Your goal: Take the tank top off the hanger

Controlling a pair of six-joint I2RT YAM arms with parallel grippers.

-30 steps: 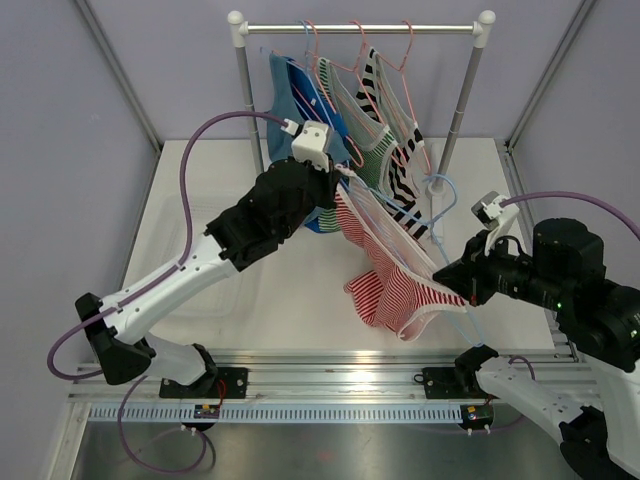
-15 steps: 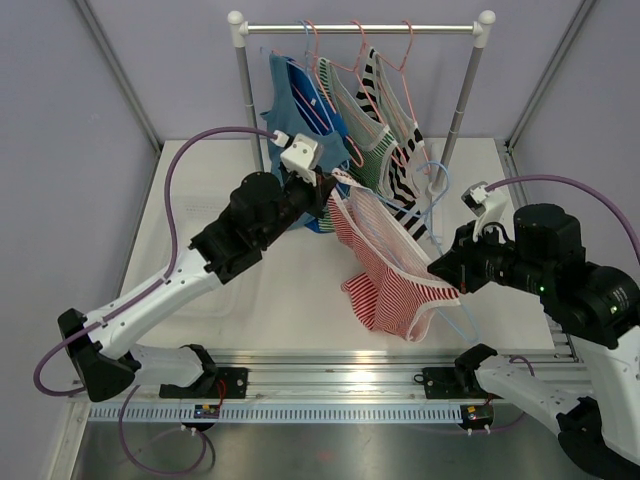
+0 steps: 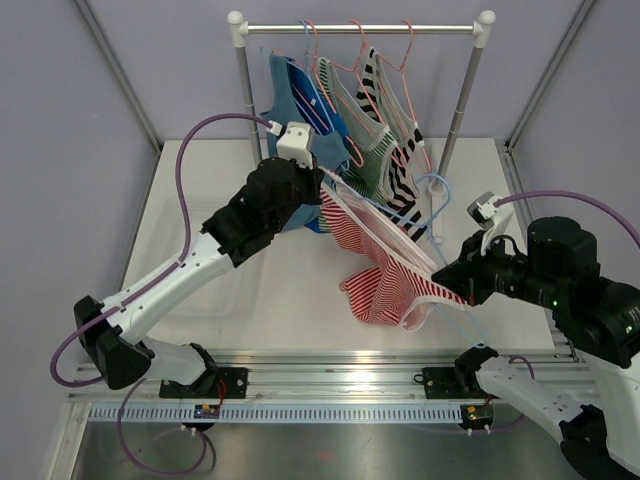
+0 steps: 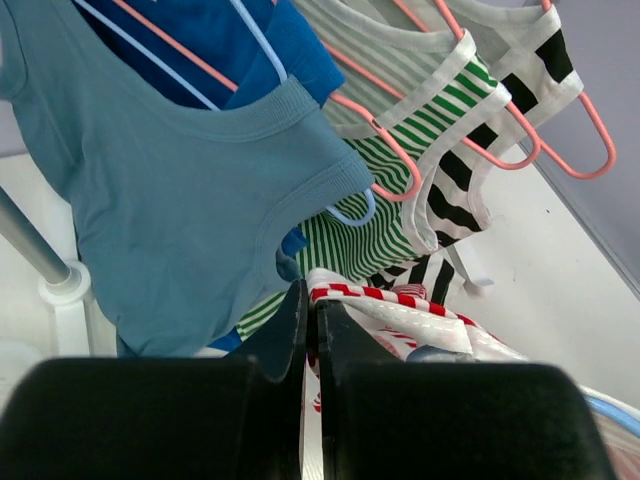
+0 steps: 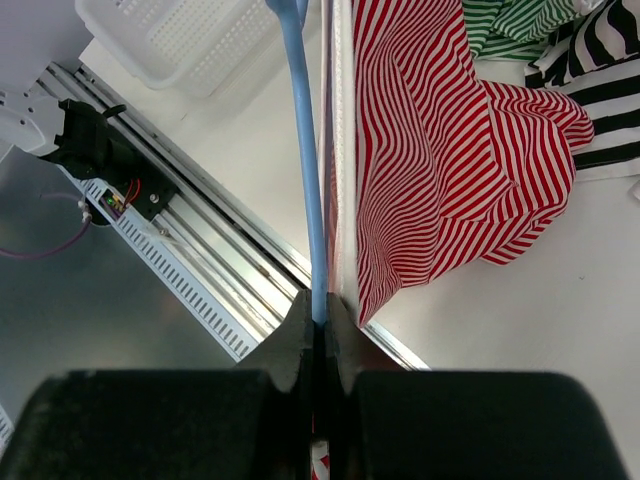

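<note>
1. Two grippers were clamped shut. The left gripper pinched the white-trimmed edge of the red-and-white striped fabric tank top, and the right gripper gripped the thin light-blue plastic hanger.
2. The tank top hung stretched between them above the middle of the white surface. Its held edge lay toward 11 o'clock, and its loose body sagged toward 5 o'clock, beside the right gripper.
3. It looked soft, light and stretchy, likely to drape and cling to the hanger's shoulder rather than slide off cleanly. The bound trim at the strap seemed the safest hold. The hanger looked stiff but slender, so it might flex under a hard pull.
4. The silver metal rack stood at 12 o'clock. Its teal knit top and green-and-white striped top hung just beside the left gripper, so snagging was a risk there.
5. Open room lay toward 9 o'clock, and the metal rail bounded 6 o'clock.
</note>
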